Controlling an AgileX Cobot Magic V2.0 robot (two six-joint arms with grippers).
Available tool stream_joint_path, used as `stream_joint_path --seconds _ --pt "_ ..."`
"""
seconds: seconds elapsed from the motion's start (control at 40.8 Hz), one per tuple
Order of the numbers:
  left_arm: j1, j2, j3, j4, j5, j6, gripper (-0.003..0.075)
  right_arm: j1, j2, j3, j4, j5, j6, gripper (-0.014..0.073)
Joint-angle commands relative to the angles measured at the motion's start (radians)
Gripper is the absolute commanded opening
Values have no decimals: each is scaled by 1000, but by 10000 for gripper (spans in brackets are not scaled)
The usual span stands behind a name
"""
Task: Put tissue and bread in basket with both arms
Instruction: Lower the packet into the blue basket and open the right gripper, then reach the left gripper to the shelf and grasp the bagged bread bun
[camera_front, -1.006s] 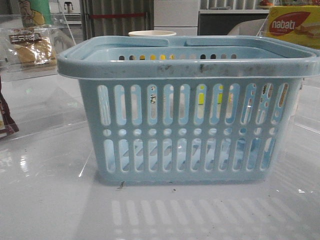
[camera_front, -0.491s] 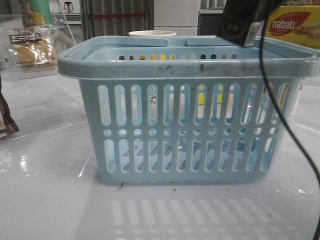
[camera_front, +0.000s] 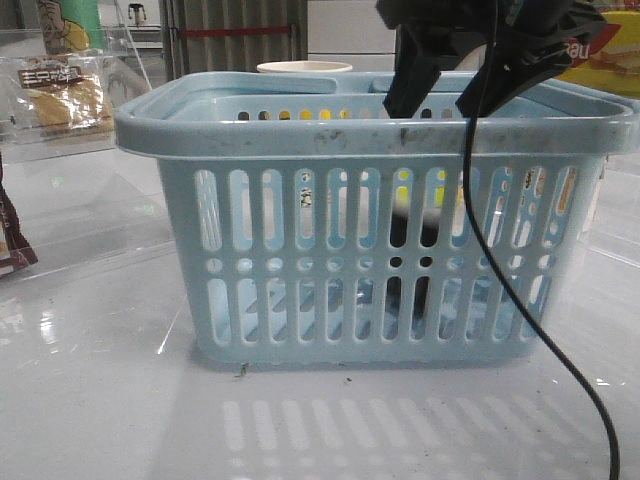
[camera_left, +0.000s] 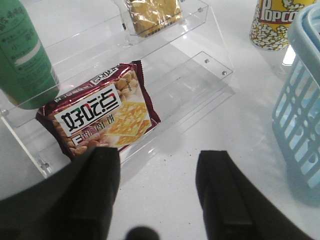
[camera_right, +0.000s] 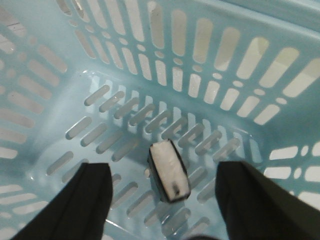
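The light-blue basket (camera_front: 380, 140) stands mid-table. My right gripper (camera_front: 430, 108) hangs open just above its rim, toward the right side. In the right wrist view its fingers (camera_right: 92, 200) are wide apart and empty. The tissue (camera_right: 169, 171), a small blackish pack with a pale face, is on the basket's slotted floor (camera_right: 100, 135), free of the fingers. It shows as a dark shape through the slots (camera_front: 412, 235). The bread (camera_front: 62, 95) lies on a clear shelf at far left, and shows in the left wrist view (camera_left: 152, 15). My left gripper (camera_left: 160, 187) is open and empty over bare table.
A clear acrylic stepped shelf (camera_left: 200, 75) holds a dark brown cracker packet (camera_left: 102, 117) and a green bottle (camera_left: 22, 55). A popcorn cup (camera_left: 275, 22) stands by the basket's side (camera_left: 305, 105). A nabati box (camera_front: 605, 55) and a white cup (camera_front: 305, 68) are behind the basket.
My right gripper has come down into view over the basket and now stands open. The dark tissue now shows inside the basket, where nothing dark showed before.
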Motion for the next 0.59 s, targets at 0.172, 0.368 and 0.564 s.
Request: stream_joint_path --seconds 0.172,0.368,0.564 --pt "-10 -1 -26 -12 -80 -6 403 29 -232 54 -9 -75 -68 570" --pt "-10 -1 -26 -12 -80 -6 403 38 -455 219 -9 -92 -90 570" --pt "-10 -1 -24 -12 -80 -6 403 38 -680 395 -19 -91 -90 570"
